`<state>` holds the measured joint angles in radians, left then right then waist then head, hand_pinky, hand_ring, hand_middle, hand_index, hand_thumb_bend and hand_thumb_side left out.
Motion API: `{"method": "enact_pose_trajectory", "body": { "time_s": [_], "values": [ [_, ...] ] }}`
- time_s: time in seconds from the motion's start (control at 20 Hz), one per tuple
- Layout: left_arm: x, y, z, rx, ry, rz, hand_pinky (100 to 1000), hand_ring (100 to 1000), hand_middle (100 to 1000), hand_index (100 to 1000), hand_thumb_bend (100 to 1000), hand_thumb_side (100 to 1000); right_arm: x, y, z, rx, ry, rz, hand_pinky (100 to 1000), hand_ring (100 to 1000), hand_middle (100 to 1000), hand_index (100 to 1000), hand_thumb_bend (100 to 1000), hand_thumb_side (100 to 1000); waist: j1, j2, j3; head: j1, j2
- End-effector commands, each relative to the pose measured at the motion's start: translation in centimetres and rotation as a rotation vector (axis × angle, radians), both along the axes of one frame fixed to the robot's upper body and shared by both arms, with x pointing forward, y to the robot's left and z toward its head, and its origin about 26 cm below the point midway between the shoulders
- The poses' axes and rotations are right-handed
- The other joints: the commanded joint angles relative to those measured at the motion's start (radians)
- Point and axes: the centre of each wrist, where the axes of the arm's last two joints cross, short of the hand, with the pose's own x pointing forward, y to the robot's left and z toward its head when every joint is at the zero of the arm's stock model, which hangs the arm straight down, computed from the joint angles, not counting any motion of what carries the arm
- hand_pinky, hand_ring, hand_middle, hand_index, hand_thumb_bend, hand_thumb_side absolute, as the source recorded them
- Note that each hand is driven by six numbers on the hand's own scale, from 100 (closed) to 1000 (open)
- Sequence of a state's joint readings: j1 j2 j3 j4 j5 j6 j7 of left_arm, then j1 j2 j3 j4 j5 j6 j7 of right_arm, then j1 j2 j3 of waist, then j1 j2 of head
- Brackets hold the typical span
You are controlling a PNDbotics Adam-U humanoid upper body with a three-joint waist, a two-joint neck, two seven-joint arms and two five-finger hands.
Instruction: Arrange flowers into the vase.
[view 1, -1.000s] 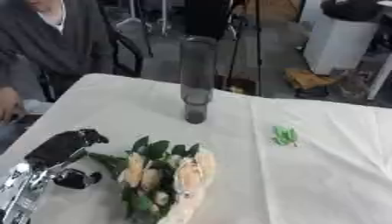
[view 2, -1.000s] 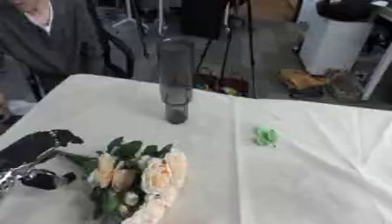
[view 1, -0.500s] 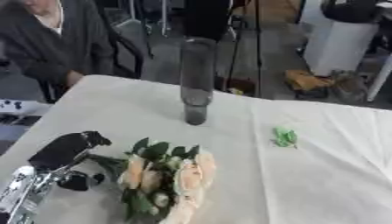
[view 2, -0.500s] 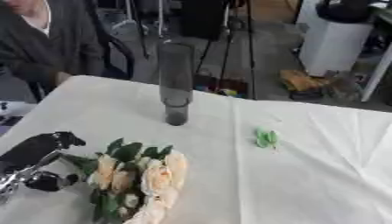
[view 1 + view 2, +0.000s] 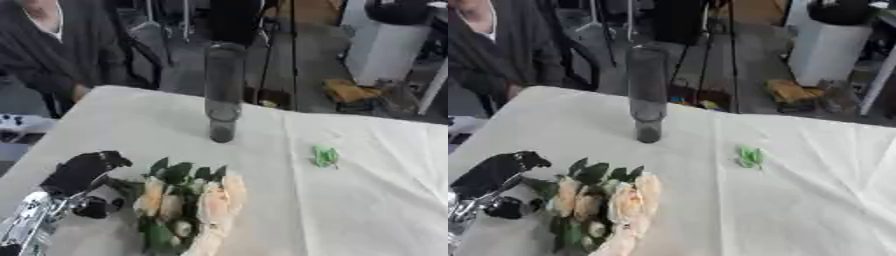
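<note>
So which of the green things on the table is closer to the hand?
The leaves on the bouquet, right beside the left hand. The small green scrap lies alone, far to the right.

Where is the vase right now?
The vase stands upright near the table's far edge, left of centre, beyond the flower bunch and apart from it.

It looked like a lab or studio: tripod legs (image 5: pixel 278 47), a black chair (image 5: pixel 579 60) and a white bin (image 5: pixel 829 42) stood behind the cloth-covered bench (image 5: pixel 367 200).

Soft, even light; overall blur.
</note>
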<state>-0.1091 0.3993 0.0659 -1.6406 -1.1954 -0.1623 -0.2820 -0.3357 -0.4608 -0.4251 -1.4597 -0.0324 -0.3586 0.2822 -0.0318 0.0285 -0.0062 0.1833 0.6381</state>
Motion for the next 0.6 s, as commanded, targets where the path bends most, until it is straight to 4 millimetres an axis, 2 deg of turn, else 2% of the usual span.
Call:
{"method": "enact_pose_trajectory", "body": {
  "time_s": [0.05,0.6],
  "values": [
    [0.5,-0.2,0.4,0.015,-0.043,-0.002,705,673,697,830,485,100,0.2,-0.2,1.4,-0.023,-0.032,0.004,763,915,569,670,100,556,0.001,-0.007,-0.002,0.001,-0.013],
    [1.1,-0.3,-1.0,0.011,-0.059,0.022,693,664,694,826,467,100,0.2,-0.1,1.4,-0.022,-0.033,0.006,763,915,569,670,100,556,-0.001,-0.006,-0.005,0.0,-0.016]
  ]
}}
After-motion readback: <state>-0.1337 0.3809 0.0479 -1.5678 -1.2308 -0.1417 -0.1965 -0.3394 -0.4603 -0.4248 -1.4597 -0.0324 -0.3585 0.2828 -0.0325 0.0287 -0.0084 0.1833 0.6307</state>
